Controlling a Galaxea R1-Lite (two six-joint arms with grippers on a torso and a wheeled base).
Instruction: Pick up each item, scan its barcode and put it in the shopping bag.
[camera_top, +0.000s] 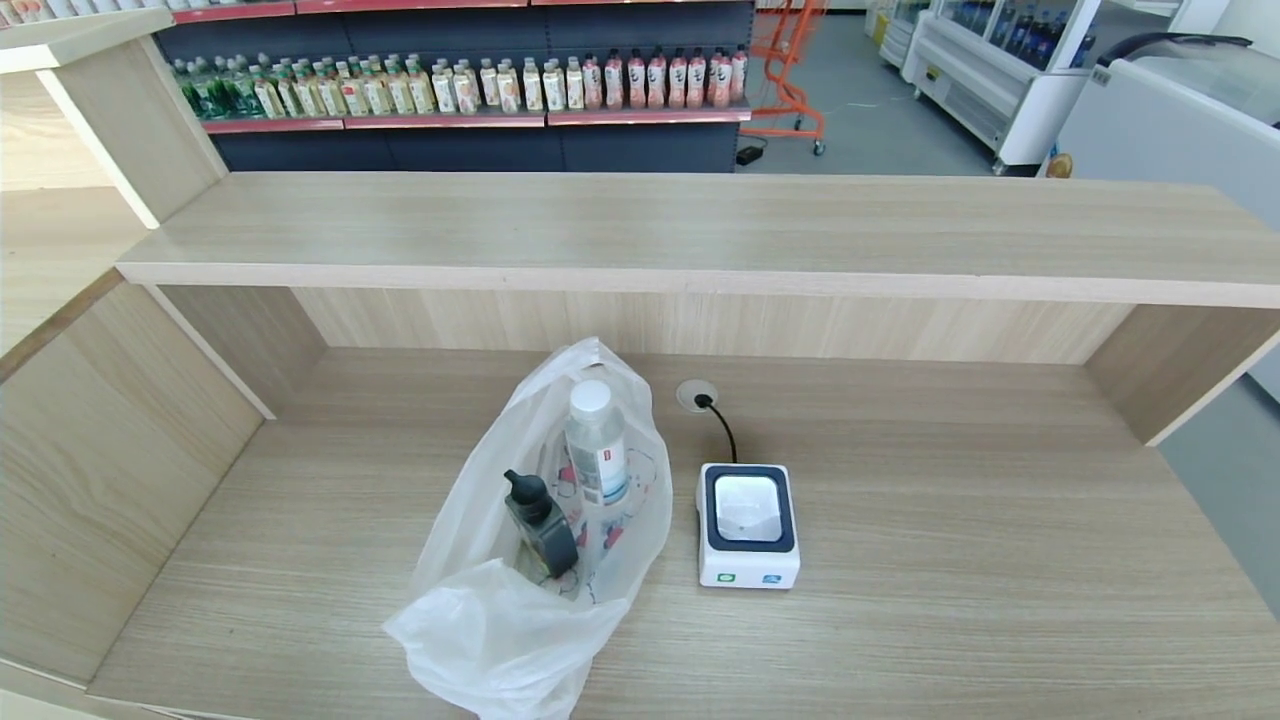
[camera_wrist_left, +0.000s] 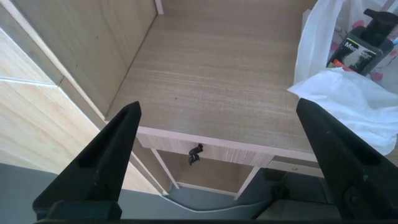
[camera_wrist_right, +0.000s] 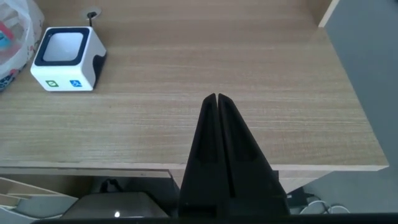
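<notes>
Your left tool (camera_wrist_left: 219, 106) hangs released, its fingers spread wide, off the near-left edge of the desk (camera_top: 950, 520), and your right tool (camera_wrist_right: 216, 96) is clenched on nothing, fingers pressed together, over the near-right edge. The shopping bag (camera_top: 470, 600) sits on the desk with its mouth gaping towards you. Inside it a clear bottle (camera_top: 596, 440) with a white cap leans towards the back, and a dark bottle (camera_top: 540, 530) with a black spouted top lies tilted in front of it. The scanner (camera_top: 748, 525) stands just beside the bag on your right, window up, its cable (camera_top: 722, 425) running to a port at the back. Since both items you can see are in the bag, the task looks at or near its end. If you must handle them, expect both bottles to be stiff, smooth and fairly weighty if full. Take each across the middle of its body, not by the cap or spout, which could twist or slip. The bag is thin, limp film. It will crumple and slide, so pinch it at the rim rather than pushing on its side.
</notes>
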